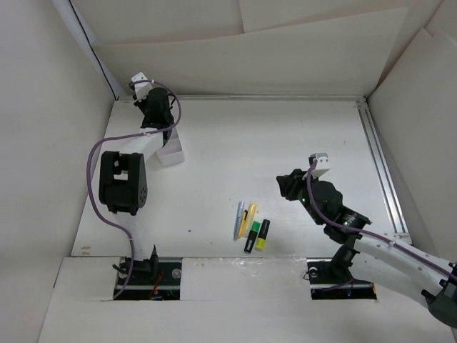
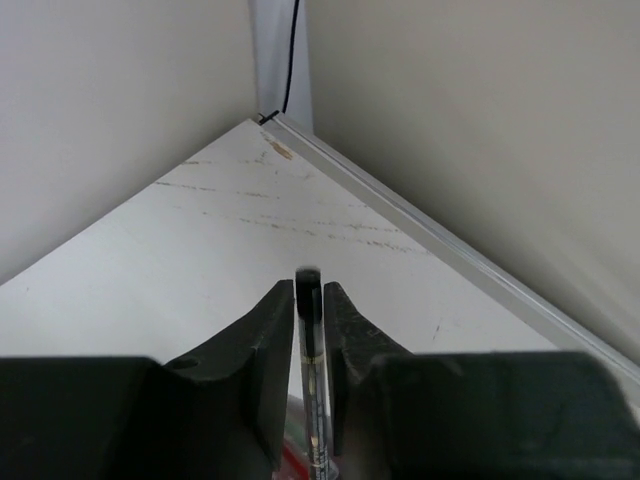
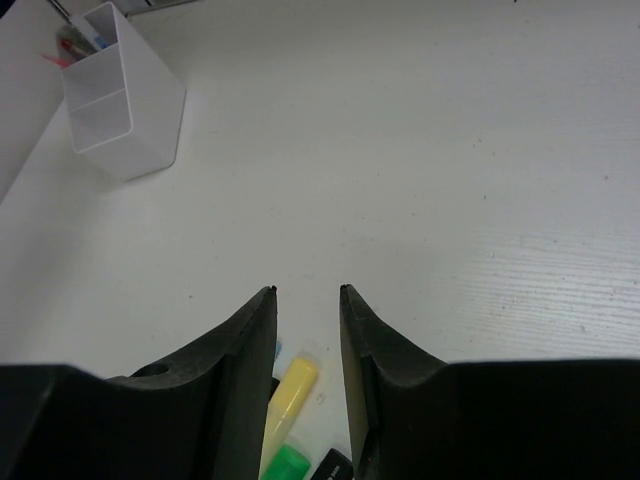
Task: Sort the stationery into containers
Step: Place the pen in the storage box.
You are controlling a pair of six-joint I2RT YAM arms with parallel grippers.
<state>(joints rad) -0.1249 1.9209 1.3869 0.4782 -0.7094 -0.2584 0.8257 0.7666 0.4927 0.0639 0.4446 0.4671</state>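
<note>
Letting go too soon is the worry on the left. The left jaws are closed on a thin pen (image 2: 311, 340), up by the white box (image 1: 169, 153) at the far left of the desk (image 1: 285, 136). The pen is see-through, smooth and round, with a dark tip. I think it could slip, hit the box's thin rim and roll away. The box is hard, shiny plastic with two parts inside. It looks light and could tip if bumped.

In the middle of the desk lie some thin pens (image 1: 241, 218). Next to them are a fat green highlighter (image 1: 254, 229) and a yellow highlighter (image 1: 263, 234), side by side, with black ends. Over them the right jaws hang open and hold nothing. If they come down crooked, they could push the round highlighters away.
</note>
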